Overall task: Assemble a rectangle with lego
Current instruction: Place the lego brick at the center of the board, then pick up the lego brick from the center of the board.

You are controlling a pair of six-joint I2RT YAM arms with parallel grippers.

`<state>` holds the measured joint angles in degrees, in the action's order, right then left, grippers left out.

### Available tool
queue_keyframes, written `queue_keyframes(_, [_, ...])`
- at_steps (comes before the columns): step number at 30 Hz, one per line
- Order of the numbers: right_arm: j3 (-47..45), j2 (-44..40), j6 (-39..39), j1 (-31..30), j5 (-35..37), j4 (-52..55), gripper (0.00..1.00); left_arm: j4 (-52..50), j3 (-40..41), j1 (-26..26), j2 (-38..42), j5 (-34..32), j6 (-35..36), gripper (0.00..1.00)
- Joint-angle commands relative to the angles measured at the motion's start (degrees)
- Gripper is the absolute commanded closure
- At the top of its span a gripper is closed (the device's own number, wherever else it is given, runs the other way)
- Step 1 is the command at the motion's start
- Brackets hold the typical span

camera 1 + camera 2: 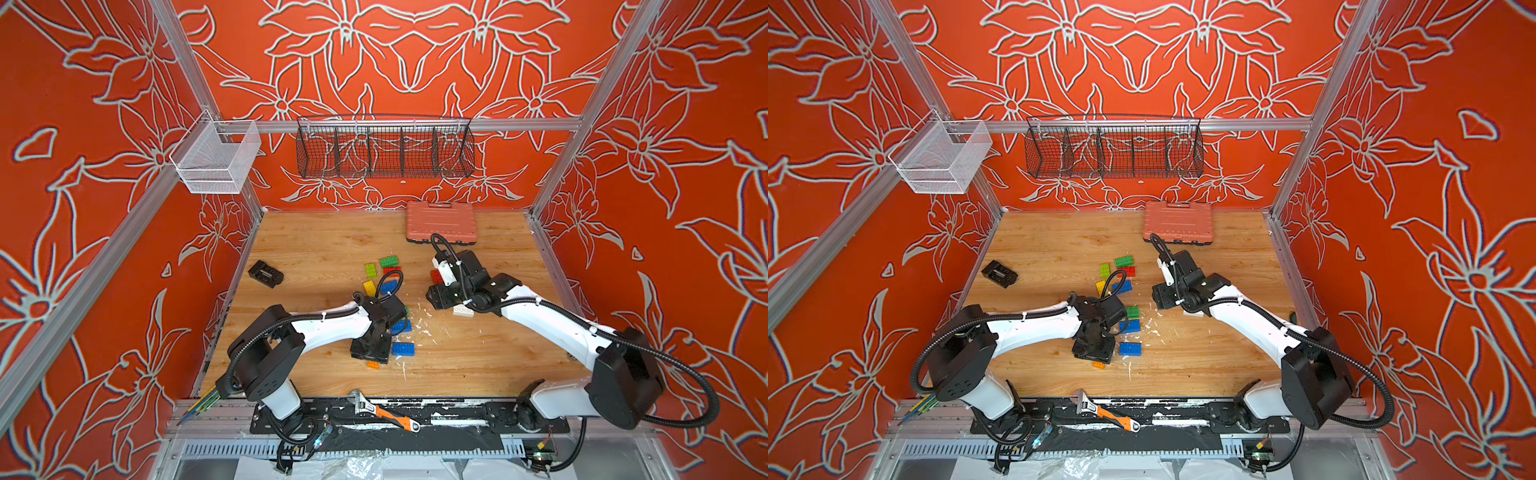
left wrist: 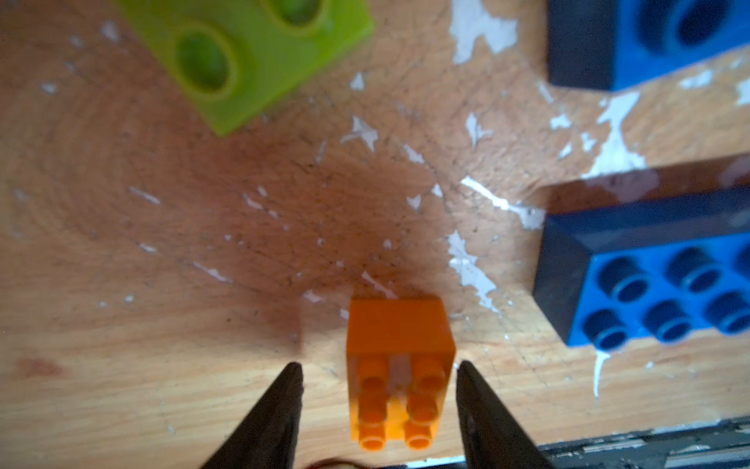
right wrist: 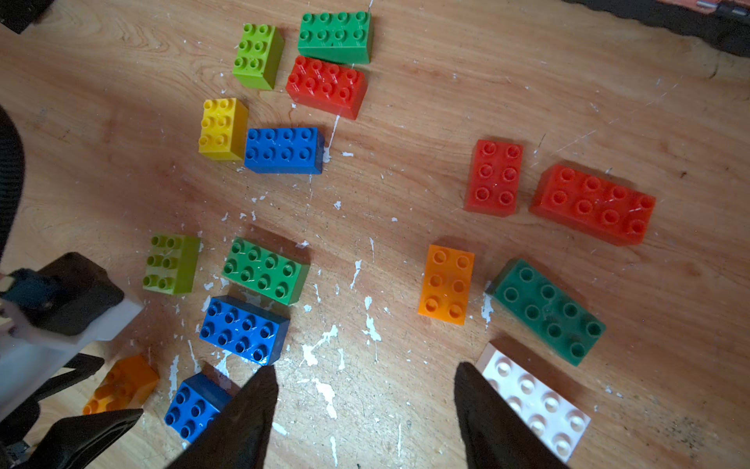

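Toward the table's [image 1: 311, 241] front edge, the left gripper [image 2: 380, 364] stands parted astride a tipped orange brick [image 2: 399, 329]. Glossy, studded lego bricks [image 3: 284, 150] scatter mid-table. The right gripper [image 3: 365, 367] gapes empty beside a white brick [image 3: 535, 400].

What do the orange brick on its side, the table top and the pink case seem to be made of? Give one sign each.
Orange brick: likely moulded plastic, smooth, slightly glossy; uniform colour, crisp edges, round studs.
Table top: wood or wood-look laminate, matte; grain lines, with white chips or spatter.
Pink case: probably moulded plastic, matte; regular ribs across its lid.
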<state>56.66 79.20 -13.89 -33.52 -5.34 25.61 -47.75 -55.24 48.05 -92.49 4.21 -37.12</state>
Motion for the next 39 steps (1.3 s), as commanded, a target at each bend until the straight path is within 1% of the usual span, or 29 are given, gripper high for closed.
queue_keyframes(1, [2.88,-0.26,0.91,-0.49,0.30,2.37,0.29,-6.03,-3.55,0.20,2.76,-1.26,-1.25,0.41])
queue_keyframes(3, [3.66,-0.48,1.57,-0.48,0.75,2.84,0.29,-8.72,-6.38,-1.12,2.86,-1.04,-2.35,0.40])
queue_keyframes(5, [3.97,-0.70,2.04,-0.46,1.11,2.53,0.29,-10.44,-8.65,-4.03,2.34,-0.53,-3.39,0.42])
queue_keyframes(7, [4.47,-0.43,2.30,-0.43,1.24,2.45,0.29,-9.60,-9.70,-7.36,2.09,0.48,-3.37,0.49])
queue_keyframes(8, [4.75,-0.22,2.42,-0.48,1.14,2.36,0.29,-8.64,-10.01,-9.12,2.04,1.16,-3.01,0.49])
queue_keyframes(11, [5.14,0.58,2.45,-0.50,0.68,2.06,0.29,-8.47,-12.69,-12.12,-0.03,-0.42,-1.05,0.46])
queue_keyframes(15, [4.70,1.13,2.29,-0.47,0.09,1.69,0.29,-9.90,-18.04,-13.96,-5.56,-1.22,0.76,0.46])
queue_keyframes(17, [3.97,1.27,2.49,-0.47,0.31,1.34,0.29,-8.71,-19.24,-14.93,-7.80,0.42,0.62,0.46])
queue_keyframes(22, [2.77,1.05,2.54,-0.43,-0.15,1.38,0.28,-6.34,-19.37,-15.27,-11.24,1.24,-1.66,0.47])
queue_keyframes(25, [1.75,0.48,2.14,-0.49,-0.61,1.13,0.28,-5.85,-19.38,-15.27,-12.17,0.03,-2.60,0.49])
queue_keyframes(35, [-0.24,-1.28,1.51,-0.44,-0.06,1.00,0.28,-4.37,-19.20,-15.26,-15.48,-0.91,-2.92,0.58])
queue_keyframes(39, [-1.29,-2.12,0.81,-0.43,-0.15,0.74,0.28,-3.53,-19.08,-15.27,-15.62,-1.98,-2.61,0.58])
